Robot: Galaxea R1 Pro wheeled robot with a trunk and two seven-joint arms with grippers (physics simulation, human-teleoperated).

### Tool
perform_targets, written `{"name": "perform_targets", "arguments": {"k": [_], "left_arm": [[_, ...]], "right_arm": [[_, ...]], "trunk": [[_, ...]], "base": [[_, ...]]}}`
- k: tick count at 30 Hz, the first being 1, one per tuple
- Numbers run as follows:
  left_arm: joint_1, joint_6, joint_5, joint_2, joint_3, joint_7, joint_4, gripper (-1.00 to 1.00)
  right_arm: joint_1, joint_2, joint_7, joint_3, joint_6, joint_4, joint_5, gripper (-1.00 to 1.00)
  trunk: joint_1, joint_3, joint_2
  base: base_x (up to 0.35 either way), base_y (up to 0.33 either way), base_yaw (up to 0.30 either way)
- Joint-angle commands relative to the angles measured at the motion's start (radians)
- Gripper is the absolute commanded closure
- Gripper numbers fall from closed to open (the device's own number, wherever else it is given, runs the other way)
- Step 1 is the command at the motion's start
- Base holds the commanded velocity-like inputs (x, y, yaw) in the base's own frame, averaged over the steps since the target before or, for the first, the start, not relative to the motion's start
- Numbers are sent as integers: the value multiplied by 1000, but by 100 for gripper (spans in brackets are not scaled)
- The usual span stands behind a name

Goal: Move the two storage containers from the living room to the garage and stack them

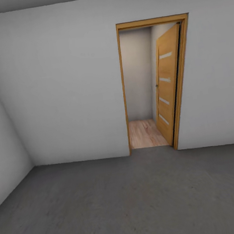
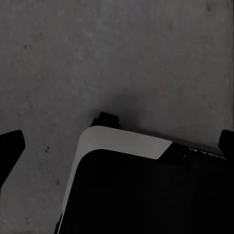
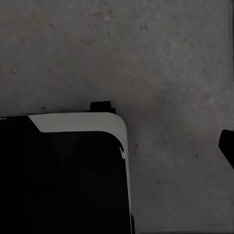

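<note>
Grey mottled concrete, the floor (image 1: 129,204), is lying under my view in the garage (image 1: 53,85), an open wooden door (image 1: 168,87) ahead (plank flooring beyond). I cannot tell either gripper's spread.

Head camera faces doorway (image 1: 144,87) across garage; both wrist cameras look down at concrete floor (image 2: 122,53), shared.

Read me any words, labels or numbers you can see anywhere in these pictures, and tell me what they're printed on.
No text can be read.
Robot base: faint pale marks near its edge, too small and blurred to read.
Door: pale strips only, no lettering.
Walls and floor: no signs or labels.
</note>
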State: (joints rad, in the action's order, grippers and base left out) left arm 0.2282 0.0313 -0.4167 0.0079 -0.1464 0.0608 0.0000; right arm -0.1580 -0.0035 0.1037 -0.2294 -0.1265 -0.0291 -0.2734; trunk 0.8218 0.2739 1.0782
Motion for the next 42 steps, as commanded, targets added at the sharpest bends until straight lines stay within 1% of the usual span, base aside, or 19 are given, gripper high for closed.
{"name": "perform_targets", "arguments": {"k": [1, 28, 33, 42], "left_arm": [[0, 2, -8, 0, -9, 2, 0, -100], [0, 2, 2, -2, -9, -9, -1, -100], [0, 1, 5, -2, -9, -9, -2, -100], [0, -6, 6, 0, -10, -9, -3, -100]], "right_arm": [[-2, 0, 0, -8, -5, -3, -9, -100], [-2, 0, 1, -8, -6, -3, -10, -100], [-2, 0, 1, -9, -3, -3, -9, -100], [-2, 1, 5, -10, 2, -3, -5, -100]], "trunk": [[0, 0, 1], [0, -20, 1], [0, -21, 1], [0, -22, 1]], "base": [[0, 0, -296], [1, 0, -294], [160, 0, -105], [304, 0, -12]]}}
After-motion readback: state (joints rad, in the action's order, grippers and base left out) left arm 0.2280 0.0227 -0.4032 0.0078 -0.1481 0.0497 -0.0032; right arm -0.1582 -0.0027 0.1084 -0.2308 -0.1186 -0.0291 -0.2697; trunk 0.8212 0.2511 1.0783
